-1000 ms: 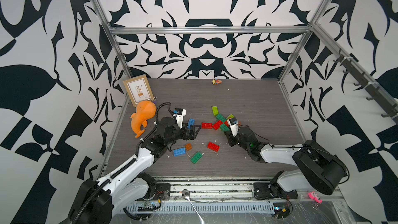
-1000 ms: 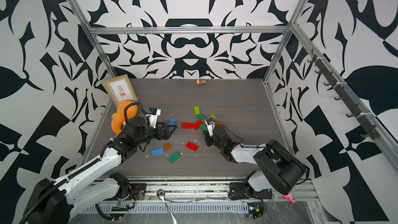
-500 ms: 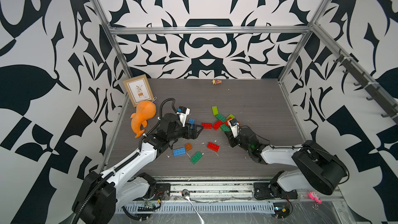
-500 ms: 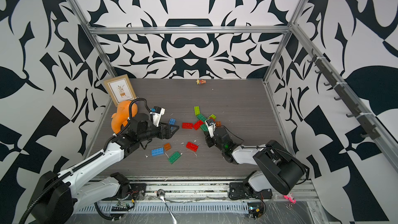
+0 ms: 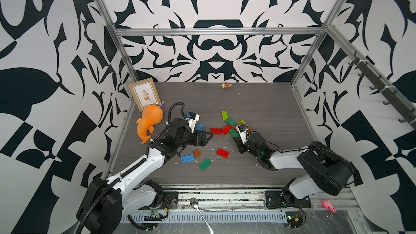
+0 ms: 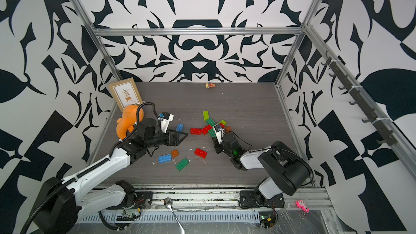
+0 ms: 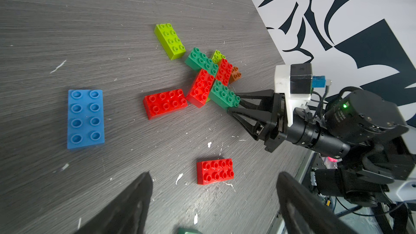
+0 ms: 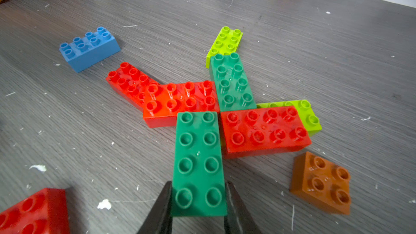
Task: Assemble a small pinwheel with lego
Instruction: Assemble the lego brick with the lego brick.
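Two red and two dark green lego bricks form a cross (image 8: 216,109) over a lime one (image 8: 308,118). My right gripper (image 8: 198,196) is shut on the near dark green brick (image 8: 198,158) of that cross, seen in both top views (image 5: 233,132) (image 6: 211,132). My left gripper (image 7: 213,176) is open and empty above the table, beside a loose red brick (image 7: 215,171) (image 5: 222,153). Another red brick (image 7: 165,103) touches the cross. A lime brick (image 7: 170,40), a blue brick (image 7: 85,118) and an orange square (image 8: 320,182) lie nearby.
Near the front lie a second blue brick (image 5: 187,158), an orange square (image 5: 197,153) and a dark green brick (image 5: 205,164). An orange plush whale (image 5: 149,123) and a framed picture (image 5: 145,96) stand at the left wall. A small toy (image 5: 226,85) sits at the back.
My left arm has reached a little further right, bringing its open gripper nearer the middle bricks. The right gripper has stayed shut on the dark green brick.
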You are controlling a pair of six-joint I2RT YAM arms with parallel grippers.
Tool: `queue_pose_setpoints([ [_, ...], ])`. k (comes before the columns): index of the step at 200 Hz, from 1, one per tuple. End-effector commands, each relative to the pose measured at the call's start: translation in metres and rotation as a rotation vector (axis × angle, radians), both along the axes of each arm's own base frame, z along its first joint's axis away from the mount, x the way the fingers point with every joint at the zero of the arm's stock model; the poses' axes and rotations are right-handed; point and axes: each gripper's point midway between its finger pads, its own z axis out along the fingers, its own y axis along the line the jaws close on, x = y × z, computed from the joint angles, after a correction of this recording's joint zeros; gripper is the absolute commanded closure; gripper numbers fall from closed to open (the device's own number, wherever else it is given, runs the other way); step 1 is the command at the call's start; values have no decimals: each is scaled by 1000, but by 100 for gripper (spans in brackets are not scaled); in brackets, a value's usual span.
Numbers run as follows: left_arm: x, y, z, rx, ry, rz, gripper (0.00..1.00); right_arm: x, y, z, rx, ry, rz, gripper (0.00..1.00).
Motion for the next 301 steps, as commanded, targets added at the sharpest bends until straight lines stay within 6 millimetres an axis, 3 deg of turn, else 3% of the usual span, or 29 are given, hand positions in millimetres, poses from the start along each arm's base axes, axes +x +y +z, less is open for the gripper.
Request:
queue_pose_setpoints([
  [1,3,-3,12,-10,-10,-13,11,5,3,2,14,-1,-18,100],
  [29,3,-4,9,15,4,-28,14,1,3,-3,8,24,-22,100],
  [81,-12,-39,-3,28,88,-202,52,0,2,-1,-17,36,-20,100],
  [85,-12,-44,-13,43,118,-217,55,0,2,-2,-22,40,-18,100],
  [101,-18,-62,-22,62,141,-271,63,1,2,0,-35,44,-18,100],
  [133,-17,-92,-32,94,153,-315,68,1,3,5,-41,51,-17,100],
  [199,22,-134,-57,111,202,-271,89,3,7,1,-48,71,-5,100],
  [301,59,-160,-82,138,208,-233,96,2,7,2,-69,79,5,100],
])
